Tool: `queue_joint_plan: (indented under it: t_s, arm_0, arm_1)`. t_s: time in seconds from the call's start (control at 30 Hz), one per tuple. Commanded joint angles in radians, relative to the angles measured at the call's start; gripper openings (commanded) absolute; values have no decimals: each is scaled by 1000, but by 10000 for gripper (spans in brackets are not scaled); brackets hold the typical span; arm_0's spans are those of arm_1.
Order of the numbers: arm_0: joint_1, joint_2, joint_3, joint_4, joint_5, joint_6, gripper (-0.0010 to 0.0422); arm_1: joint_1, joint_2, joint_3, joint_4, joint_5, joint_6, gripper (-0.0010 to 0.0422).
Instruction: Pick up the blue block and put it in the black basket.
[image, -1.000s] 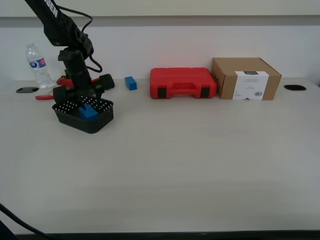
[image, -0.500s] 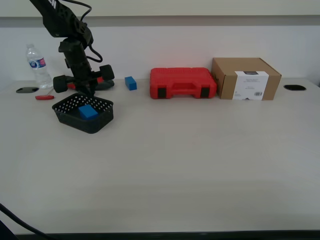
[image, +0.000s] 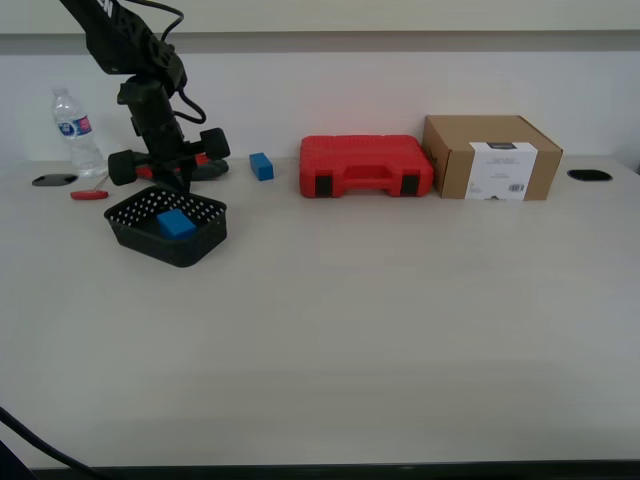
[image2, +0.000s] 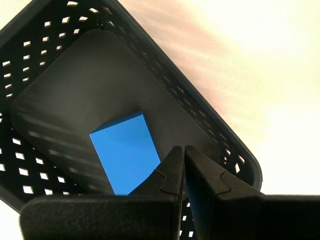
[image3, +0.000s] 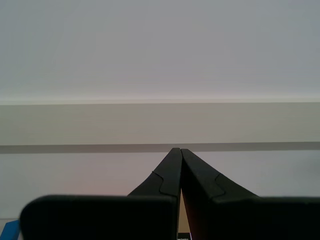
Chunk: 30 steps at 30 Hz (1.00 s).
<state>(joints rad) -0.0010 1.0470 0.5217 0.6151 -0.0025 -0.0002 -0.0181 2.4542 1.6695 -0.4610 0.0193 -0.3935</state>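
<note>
The blue block (image: 176, 223) lies flat inside the black basket (image: 200, 242) at the exterior view's left. In the first wrist view the block (image2: 125, 150) rests on the basket's floor, ringed by the mesh wall (image2: 200, 107). My first gripper (image2: 181, 149) is shut and empty, raised above the basket's back edge (image: 168, 183), clear of the block. My second gripper (image3: 176, 149) is shut and empty and faces a pale wall; it does not show in the exterior view.
A smaller blue block (image: 261, 166) stands behind the basket. A red case (image: 366, 166) and a cardboard box (image: 492, 157) line the table's back. A water bottle (image: 75, 130) and a red-handled tool (image: 88, 194) are at the far left.
One second ago my first gripper was low in the basket at the block. It has risen and drawn back, leaving the block in the basket. It has barely moved over the last half second.
</note>
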Motion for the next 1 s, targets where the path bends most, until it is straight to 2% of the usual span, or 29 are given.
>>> queue_joint_plan:
  t_s: [0.03,1.0]
  arm_0:
    - [1,0,2,4,0,0,0]
    - [1,0,2,4,0,0,0]
  arm_1:
    - [0,0,0,3,0,1,0]
    - [0,0,1,39,0,1,0]
